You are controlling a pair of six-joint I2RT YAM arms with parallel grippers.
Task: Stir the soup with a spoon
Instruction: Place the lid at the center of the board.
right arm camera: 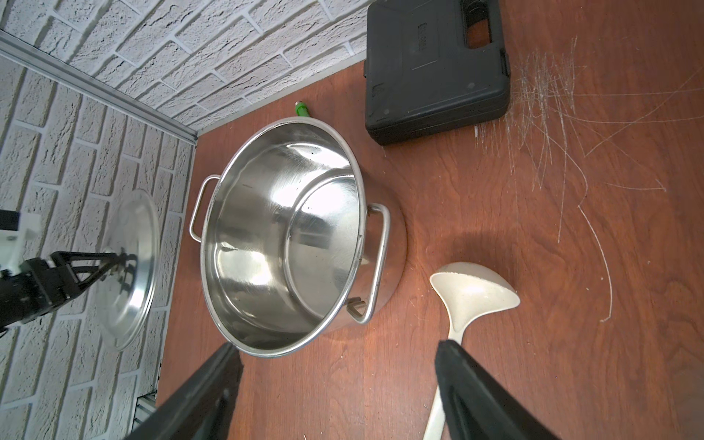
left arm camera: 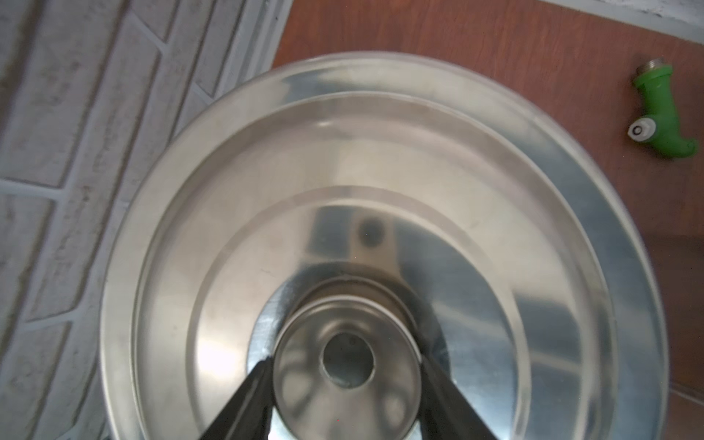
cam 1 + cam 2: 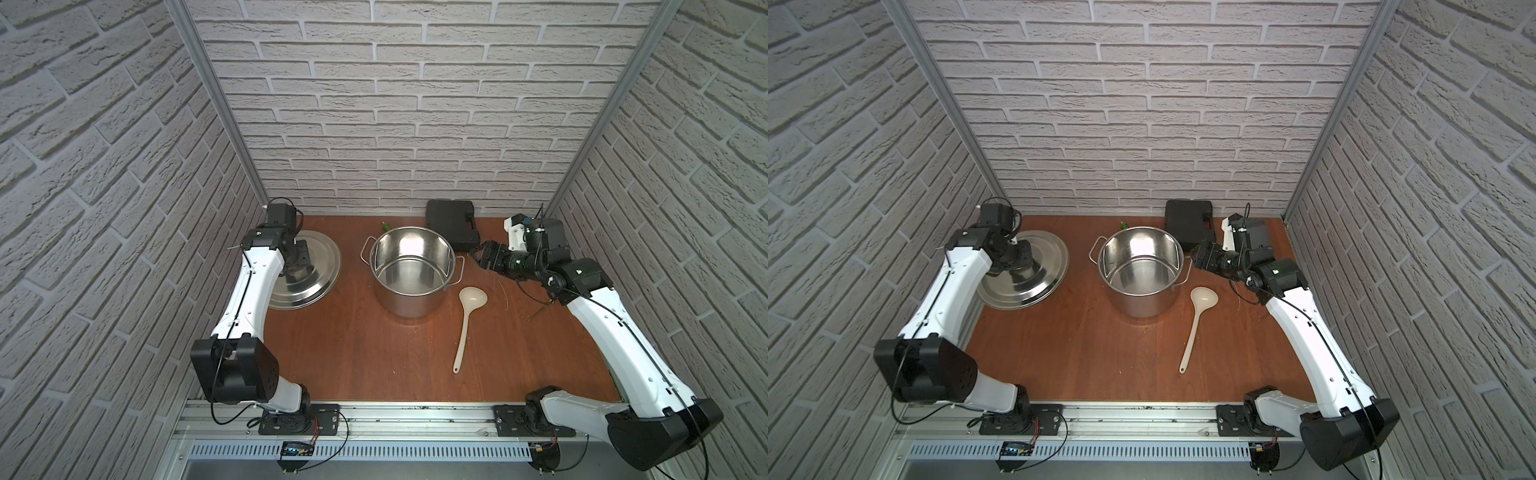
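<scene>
While the spoon (image 3: 466, 332) lies flat on the wooden table (image 3: 353, 357), it rests to the right of the steel pot (image 3: 411, 270), apart from it. Its round bowl (image 1: 476, 293) faces up near the pot's right-hand handle (image 1: 377, 263), and its slim handle runs toward the front rail. The pot stands upright and uncovered near the middle of the table, its polished floor visible in both top views. The left gripper (image 2: 344, 362) holds the steel lid (image 3: 320, 270) by its central knob (image 2: 346, 381). The left wrist view shows one dark finger (image 2: 247, 400) pressed against each side of the knob. The lid is tilted close to the left wall, well apart from the pot; whether its lower rim touches the table cannot be told. The right gripper (image 3: 478, 251) hovers above the table just right of the pot's handle and in front of a closed black case (image 3: 451, 226) by the back wall. Its jaws are spread wide with nothing between them. In the right wrist view one of its fingers (image 1: 468, 381) overlaps the spoon's handle in the picture only, without contact. A small green fitting (image 2: 661, 110) lies on the table behind the pot, near the back wall. Fine pale scratches (image 1: 544, 95) mark the wood beside the case.
</scene>
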